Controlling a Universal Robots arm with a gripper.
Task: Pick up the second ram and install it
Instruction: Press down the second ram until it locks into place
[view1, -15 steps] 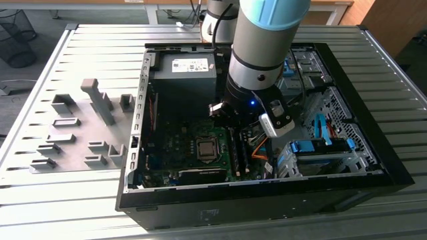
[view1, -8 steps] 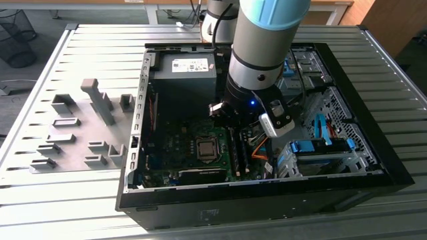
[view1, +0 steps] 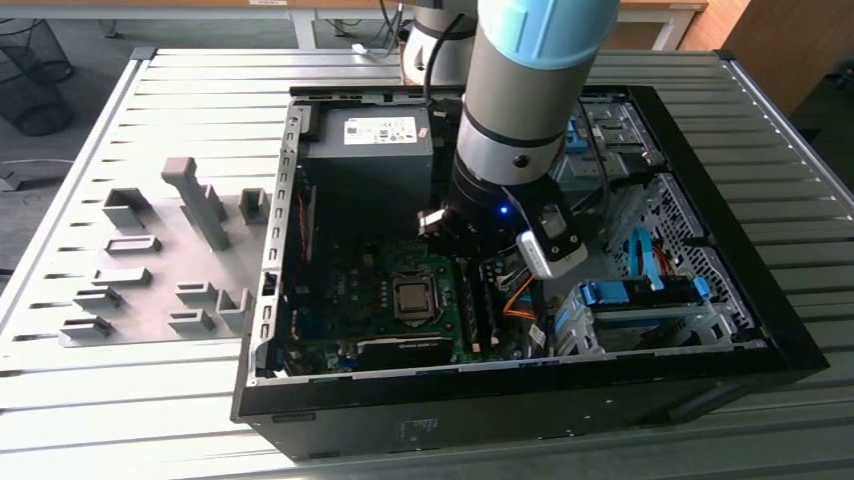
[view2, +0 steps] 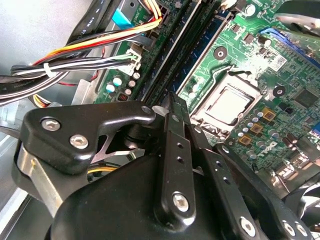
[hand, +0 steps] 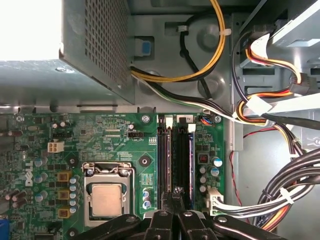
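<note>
Closed claw over the memory slots inside the open computer case

At the left edge of the worktop stand grey holder blocks; the middle and right part carries the computer case, and the arm reaches down into it, near the case's centre. In both wrist views the gripper has its fingers pressed together, with nothing visible between them, and the tips are just above the memory slots. The slots lie between the processor socket and the bundle of cables. The second ram shows as a thin blue strip standing in these slots, just beyond the fingertips. I cannot tell if it is fully seated.
</note>
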